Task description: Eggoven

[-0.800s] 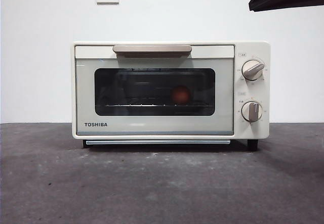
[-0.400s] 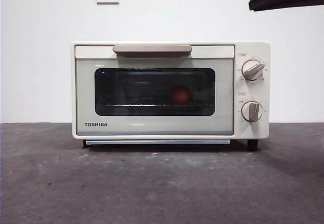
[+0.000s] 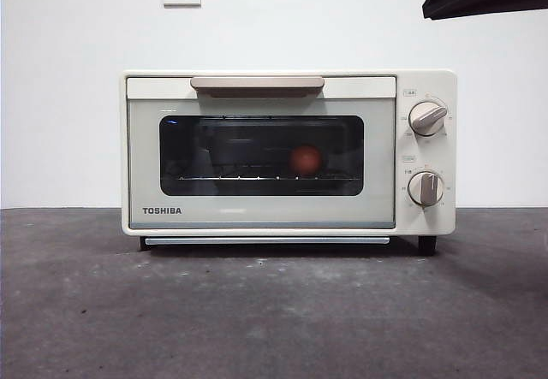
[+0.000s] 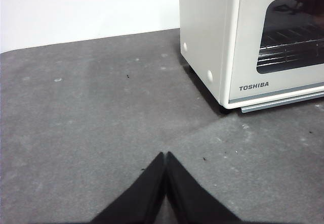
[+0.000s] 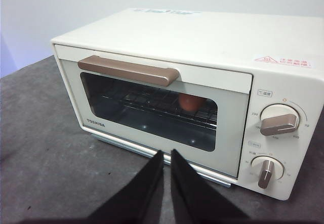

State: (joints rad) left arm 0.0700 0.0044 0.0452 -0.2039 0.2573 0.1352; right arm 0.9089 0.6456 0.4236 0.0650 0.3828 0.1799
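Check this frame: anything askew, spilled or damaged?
Nothing stands out. The toaster oven sits square on the table with its door closed, and the egg rests whole on the rack inside. The left hand and the right hand are both shut, empty and clear of the oven.

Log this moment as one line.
small reddish-brown egg: on rack inside | cream TOSHIBA toaster oven: door closed | left gripper: shut | right gripper: shut
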